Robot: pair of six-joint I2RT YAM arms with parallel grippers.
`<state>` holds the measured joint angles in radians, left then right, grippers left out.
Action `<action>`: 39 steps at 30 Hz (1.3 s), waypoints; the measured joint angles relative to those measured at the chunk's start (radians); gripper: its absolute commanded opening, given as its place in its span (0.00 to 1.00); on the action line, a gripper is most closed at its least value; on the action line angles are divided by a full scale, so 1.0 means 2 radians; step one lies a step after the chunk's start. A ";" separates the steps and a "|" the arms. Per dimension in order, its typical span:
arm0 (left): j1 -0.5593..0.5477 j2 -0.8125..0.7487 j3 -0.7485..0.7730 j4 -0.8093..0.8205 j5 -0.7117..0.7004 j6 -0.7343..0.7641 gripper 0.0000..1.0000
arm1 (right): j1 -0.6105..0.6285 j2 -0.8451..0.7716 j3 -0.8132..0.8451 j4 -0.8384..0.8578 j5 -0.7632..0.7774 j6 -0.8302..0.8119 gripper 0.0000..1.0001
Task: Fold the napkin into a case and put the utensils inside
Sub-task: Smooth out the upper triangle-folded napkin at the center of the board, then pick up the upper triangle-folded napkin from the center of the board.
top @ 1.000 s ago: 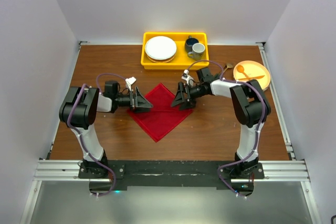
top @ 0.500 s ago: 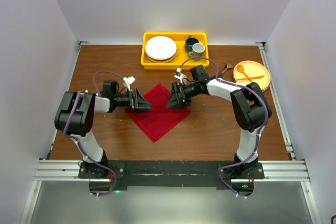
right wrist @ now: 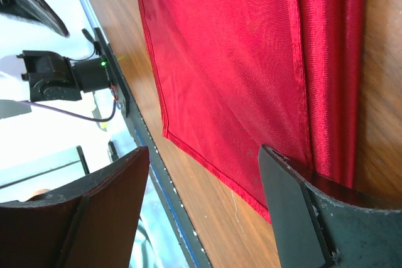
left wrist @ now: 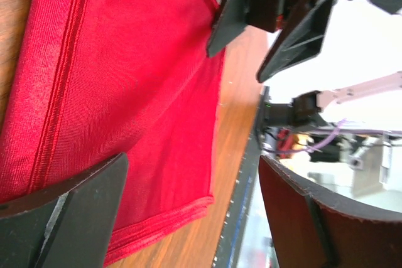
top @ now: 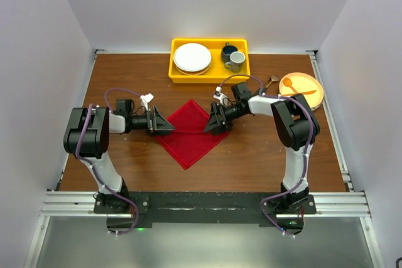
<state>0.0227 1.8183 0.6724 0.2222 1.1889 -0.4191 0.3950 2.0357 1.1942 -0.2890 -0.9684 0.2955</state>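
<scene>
Overhead, table [top: 125, 80] with napkin [top: 188, 135] lying flat at its centre, set corner-on as a diamond; not yet folded, no case formed. Left gripper [top: 164, 125] sits low at the napkin's left corner, jaws wide apart, cloth beneath them and nothing clamped. Right gripper [top: 213, 122] sits low at the right corner, jaws likewise apart, one finger [right wrist: 314, 218] just beside a doubled edge of cloth. Likely faults from here: a jaw shutting too high would pinch air and leave the corner down; one shutting too low would scrape the wood or catch only the hem, so the cloth slips out mid-fold; unequal pulls from the two sides would drag the napkin sideways or crease it off-line, giving a crooked case too tight for cutlery. Napkin: bright red, fine ribbed weave with slight sheen, stitched borders, thin and limp, probably quick to slide on smooth wood. Utensils: one small gold piece [top: 271, 81] lies well apart, far right, between tray [top: 178, 78] and orange plate [top: 311, 100]; an orange spoon lies on the plate
</scene>
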 measured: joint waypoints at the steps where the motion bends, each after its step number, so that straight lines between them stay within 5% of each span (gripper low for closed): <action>1: 0.004 0.007 0.003 0.001 0.011 -0.002 0.90 | -0.001 0.000 -0.004 0.002 -0.003 0.000 0.75; 8: 0.012 0.019 0.006 0.007 0.040 0.001 0.89 | -0.006 -0.004 -0.039 0.033 -0.034 0.010 0.72; 15: 0.010 0.025 0.086 -0.135 0.006 0.103 0.86 | 0.029 -0.047 -0.099 0.031 -0.046 0.021 0.71; 24: -0.026 0.004 0.229 -0.251 -0.069 0.240 0.58 | 0.035 -0.084 0.012 -0.052 -0.040 -0.010 0.55; 39: -0.103 0.006 0.241 -0.269 -0.196 0.324 0.29 | -0.002 -0.051 0.059 -0.086 0.074 -0.040 0.40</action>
<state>-0.1841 1.8301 1.1538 -0.3157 0.7963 0.2283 0.3908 1.9331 1.3128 -0.4606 -0.8211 0.2150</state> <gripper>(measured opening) 0.333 0.415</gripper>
